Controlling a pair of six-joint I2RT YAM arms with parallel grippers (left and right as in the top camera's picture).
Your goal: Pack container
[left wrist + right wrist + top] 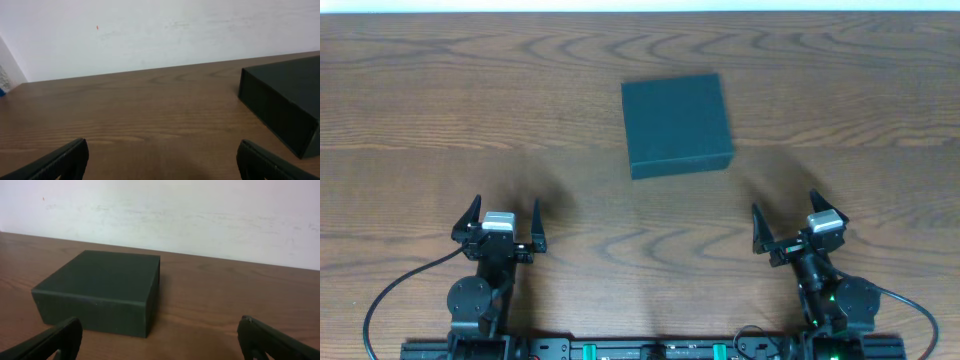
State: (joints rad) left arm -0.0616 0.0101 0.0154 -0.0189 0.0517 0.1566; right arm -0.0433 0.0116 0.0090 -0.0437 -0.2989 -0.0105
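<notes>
Teal container closed on wooden table, left claw apart, right claw apart

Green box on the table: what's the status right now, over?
Left gripper open, empty. Right gripper open, empty. Container shut, mid-table, untouched. Nothing seen in the way.

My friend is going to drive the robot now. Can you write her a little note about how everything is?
Left tool: open, empty, at the near side of the table.
Right tool: open, empty, also at the near side.
Dark teal-green square cardboard box: on the brown wooden table, farther out than both tools, lid shut, nothing touching it.
Done: nothing that shows.
Left: open the box and pack it; no items to pack are in view.
</notes>
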